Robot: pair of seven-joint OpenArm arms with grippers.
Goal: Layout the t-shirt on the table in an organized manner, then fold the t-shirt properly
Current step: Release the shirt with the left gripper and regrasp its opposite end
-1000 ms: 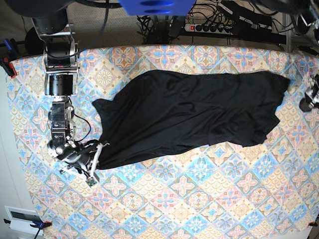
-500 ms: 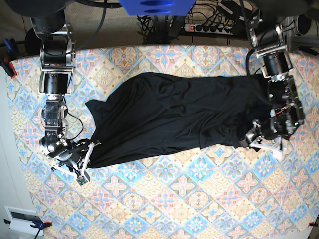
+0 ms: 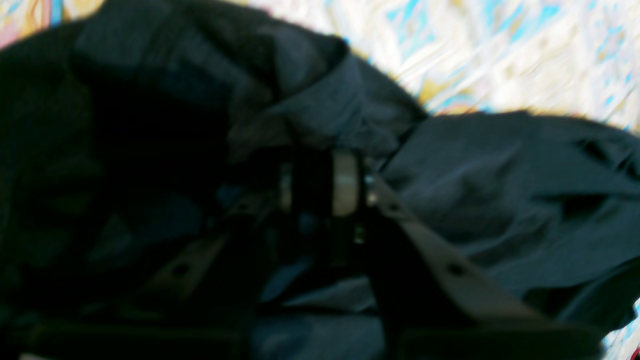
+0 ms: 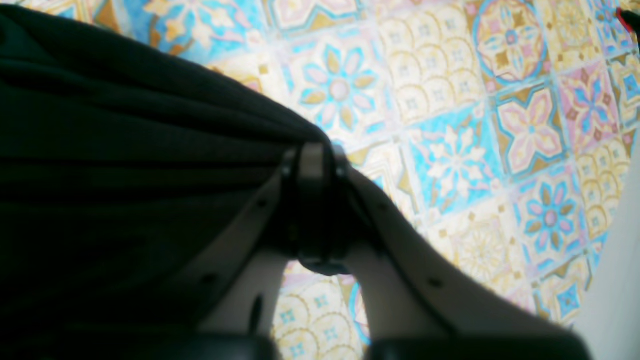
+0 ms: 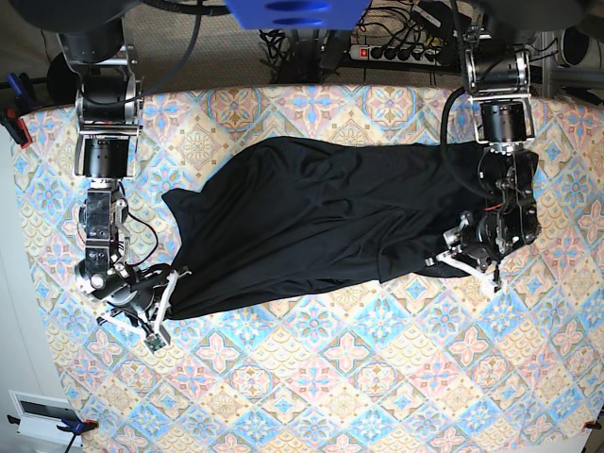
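Note:
The black t-shirt [image 5: 321, 226] lies stretched lengthwise across the tile-patterned table [image 5: 359, 377], rumpled and partly doubled over. On the left of the base view, my right gripper [image 5: 175, 283] is shut on the shirt's lower left corner. The right wrist view shows its tips [image 4: 312, 160] pinching the edge of the black cloth [image 4: 125, 150] above the table [image 4: 450, 125]. My left gripper [image 5: 451, 260] sits on the shirt's lower right edge. In the left wrist view its fingers [image 3: 325, 182] meet in bunched cloth [image 3: 500, 190].
A power strip [image 5: 396, 52] and cables lie behind the table's far edge. A blue part [image 5: 293, 11] hangs at the top centre. Red clamps [image 5: 14, 123] grip the table's left edge. A white box [image 5: 42, 411] sits off the front left corner.
My left arm came in from the far right edge onto the shirt's right end, and its jaws closed on the cloth. My right gripper drew the left corner slightly left.

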